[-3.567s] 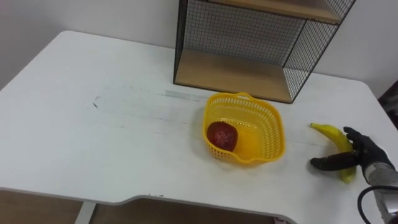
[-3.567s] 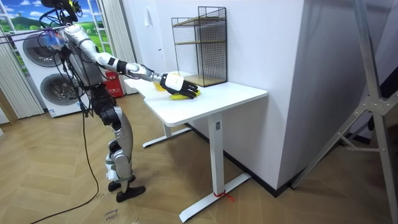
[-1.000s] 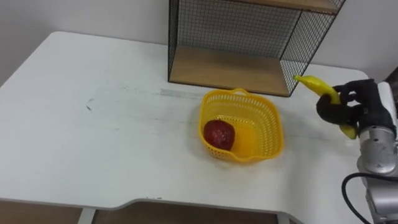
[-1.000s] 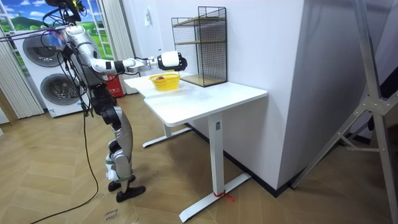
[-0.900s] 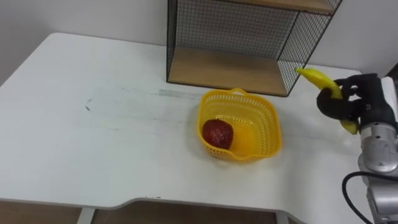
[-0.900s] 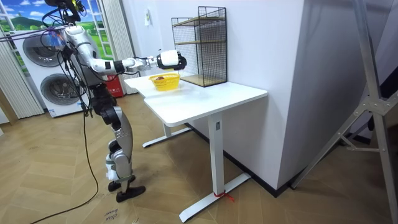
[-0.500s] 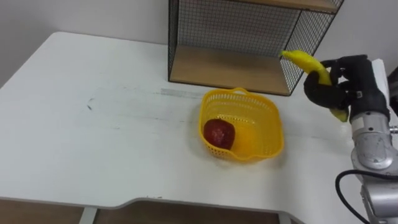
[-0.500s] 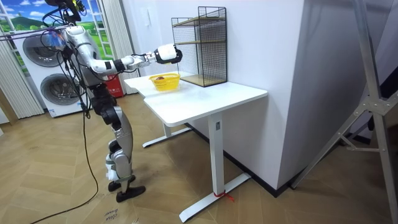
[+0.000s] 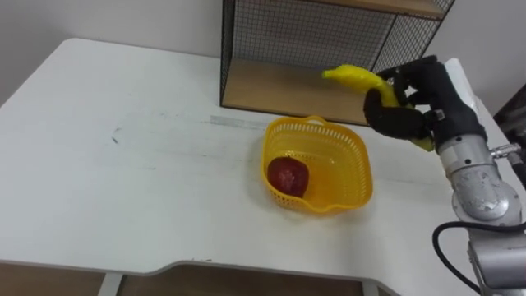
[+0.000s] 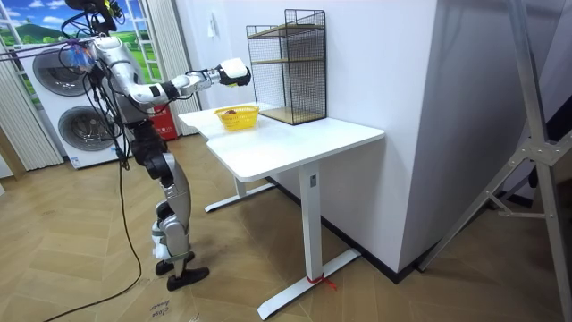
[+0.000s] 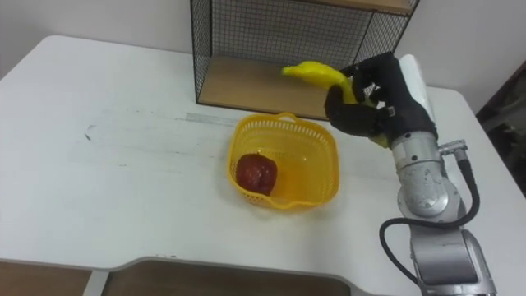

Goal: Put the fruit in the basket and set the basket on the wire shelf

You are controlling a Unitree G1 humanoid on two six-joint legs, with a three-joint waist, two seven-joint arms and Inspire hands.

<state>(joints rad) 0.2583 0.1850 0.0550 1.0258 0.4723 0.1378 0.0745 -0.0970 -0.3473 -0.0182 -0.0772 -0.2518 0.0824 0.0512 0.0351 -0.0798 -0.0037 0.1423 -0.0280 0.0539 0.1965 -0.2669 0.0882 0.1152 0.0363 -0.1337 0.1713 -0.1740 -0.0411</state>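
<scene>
Right hand (image 9: 408, 113) is raised clear of the surface (image 9: 123, 164), fingers curled firmly round one end of the banana (image 9: 355, 76); the free end projects toward the robot's left and shows against the lower board of the wire shelf (image 9: 312, 37). Below and to the left of the hand, the yellow basket (image 9: 362, 177) stands on the surface just in front of the shelf, with a red fruit (image 9: 288, 176) lying against its left wall. Step in hand, by judgement: carrying the banana over the basket for release. Risks noted: the grip sits near one end, so the long free part may swing or slip; a release from this height, or before the hand is over the middle, could strike the rim, tip the light basket, or drop the fruit between basket and shelf; the projecting tip could catch the mesh
</scene>
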